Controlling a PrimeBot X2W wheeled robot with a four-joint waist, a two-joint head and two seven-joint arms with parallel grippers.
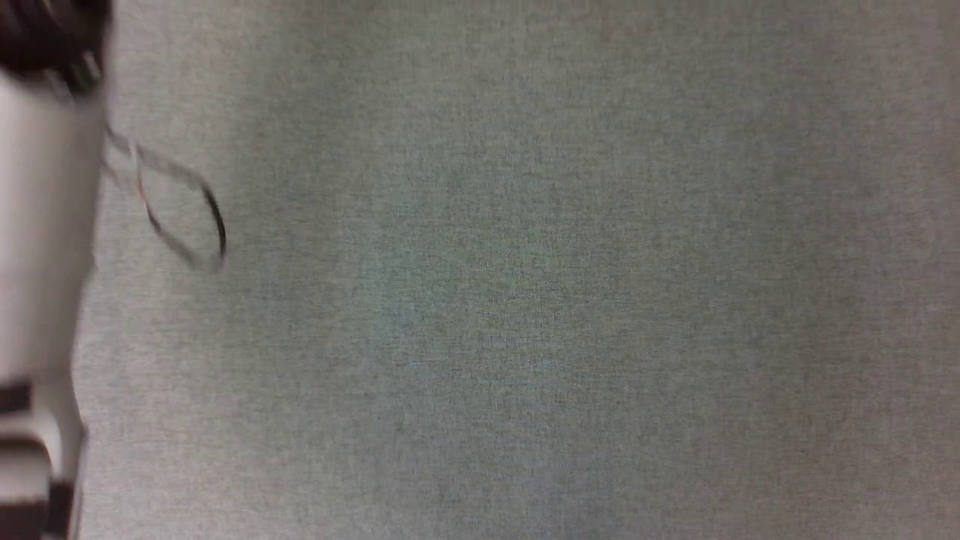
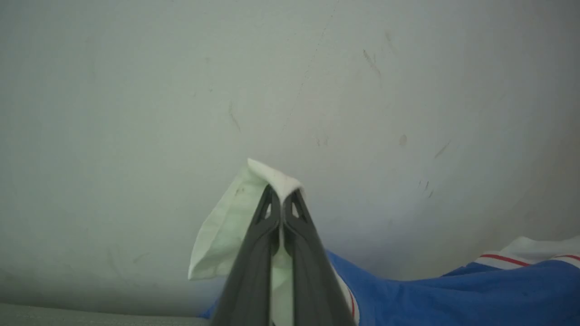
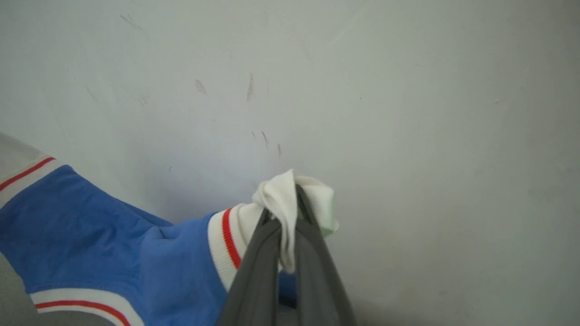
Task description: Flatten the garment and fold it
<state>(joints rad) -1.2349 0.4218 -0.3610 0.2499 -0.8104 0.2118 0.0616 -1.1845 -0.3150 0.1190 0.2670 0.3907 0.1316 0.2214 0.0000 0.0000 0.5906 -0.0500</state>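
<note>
Against a pale scuffed backdrop [image 2: 136, 90], left tool [image 2: 282, 195] and right tool [image 3: 284, 210] each pinch white sleeve cloth of the garment [image 3: 90, 226]; soft, light jersey sagging between, likely best gripped there.

Grey fabric surface [image 1: 525, 300] (finely woven)

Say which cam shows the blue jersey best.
Right wrist view: bright blue jersey T-shirt spreads widest, red-striped white trim clear, sleeve pinched in right claw. Left wrist view catches less blue. Head view faces grey surface.

No readable text or numbers anywhere
</note>
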